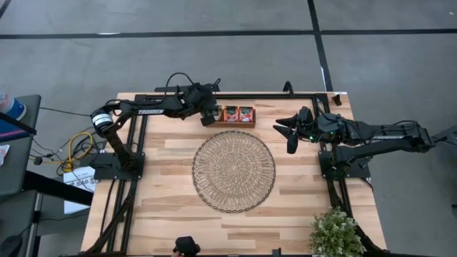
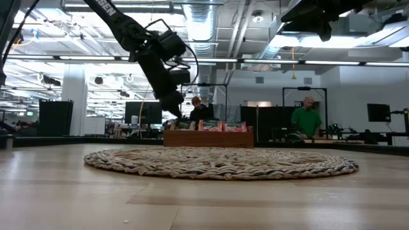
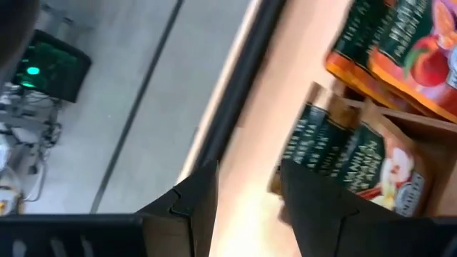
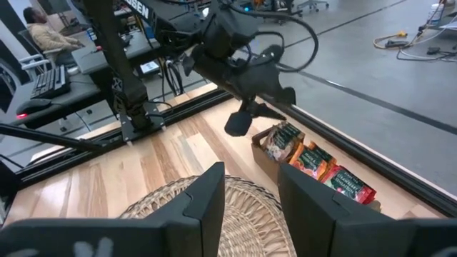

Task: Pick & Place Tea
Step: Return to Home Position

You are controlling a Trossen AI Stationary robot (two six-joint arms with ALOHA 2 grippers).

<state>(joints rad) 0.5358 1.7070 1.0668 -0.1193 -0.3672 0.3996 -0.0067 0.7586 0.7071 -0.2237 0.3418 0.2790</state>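
Note:
The tea sachets stand on edge in a brown wooden divided tray (image 1: 236, 124) at the table's far middle. Some are pale beige with dark green tops (image 3: 357, 157), others red-orange (image 3: 410, 53); the right wrist view shows the same row (image 4: 314, 160). My left gripper (image 3: 250, 207) is open, slanting down just off the tray's left end (image 4: 258, 151), with bare table showing between its fingers. One finger stands in front of the nearest beige sachet, and I cannot tell whether it touches it. My right gripper (image 4: 250, 193) is open and empty, raised over the table's right side (image 1: 289, 135).
A round woven mat (image 1: 233, 170) lies on the table's middle, nearer than the tray. Dark frame rails (image 1: 285, 95) run along the far edge and both sides. A potted plant (image 1: 335, 232) stands at the near right corner. People (image 2: 307, 118) are in the room beyond.

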